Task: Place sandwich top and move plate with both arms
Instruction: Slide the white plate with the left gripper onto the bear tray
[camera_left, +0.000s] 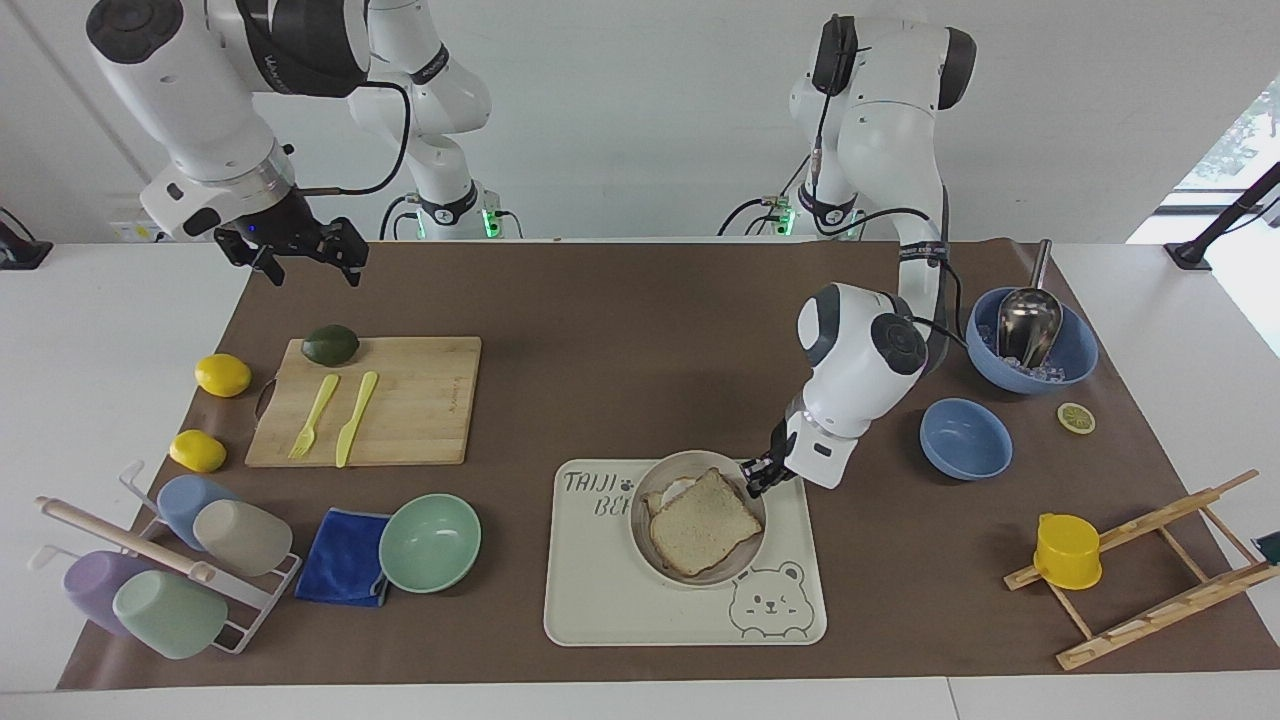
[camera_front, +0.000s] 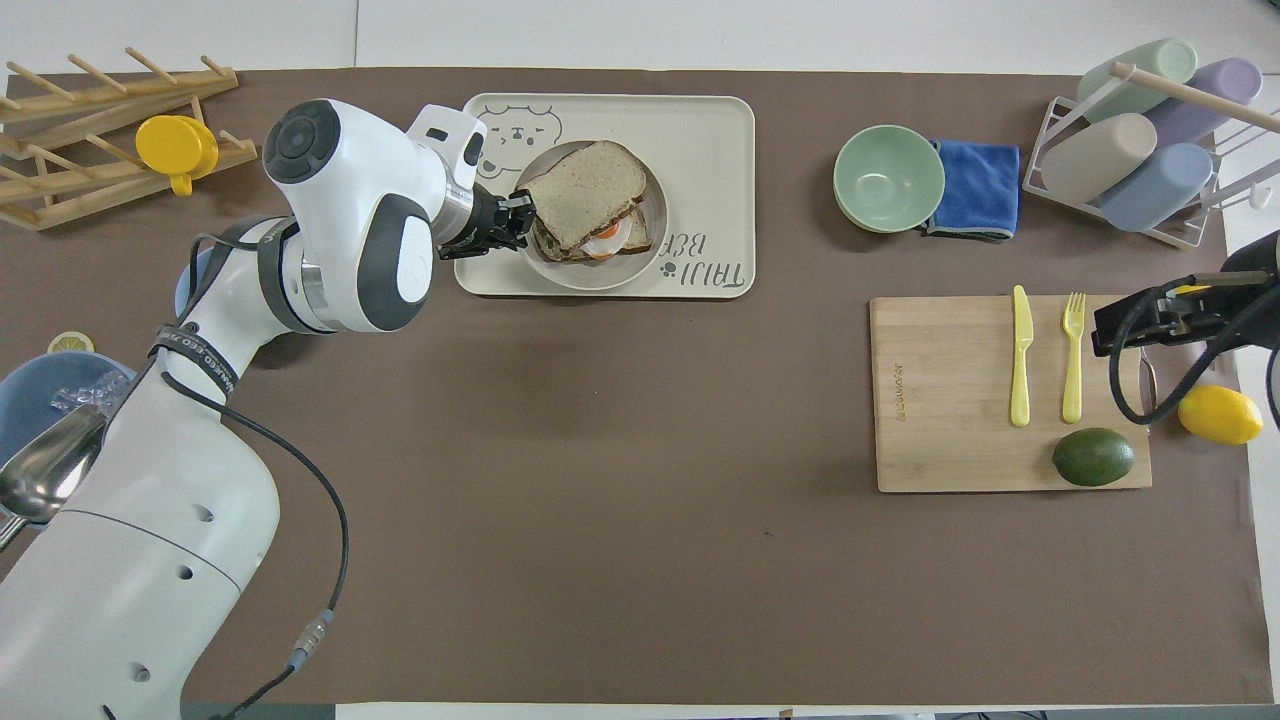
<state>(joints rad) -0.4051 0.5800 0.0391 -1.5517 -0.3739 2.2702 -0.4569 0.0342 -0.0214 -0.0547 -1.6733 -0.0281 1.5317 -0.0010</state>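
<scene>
Clamped on the plate's (camera_left: 697, 518) rim, the left gripper (camera_left: 757, 478) holds it on the bear tray (camera_left: 640, 600), with the sandwich top (camera_left: 703, 520) lying askew on the egg toast (camera_front: 605, 243). Any jolt on release could slide the slice off. Above the cutting board, the right gripper (camera_left: 300, 255) waits, fingers apart.

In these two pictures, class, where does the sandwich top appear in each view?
Facing view: sandwich top low and centre, on the plate.
Overhead view: sandwich top high and centre, on the same plate.
Shared landmark: the bear tray under the plate.
</scene>
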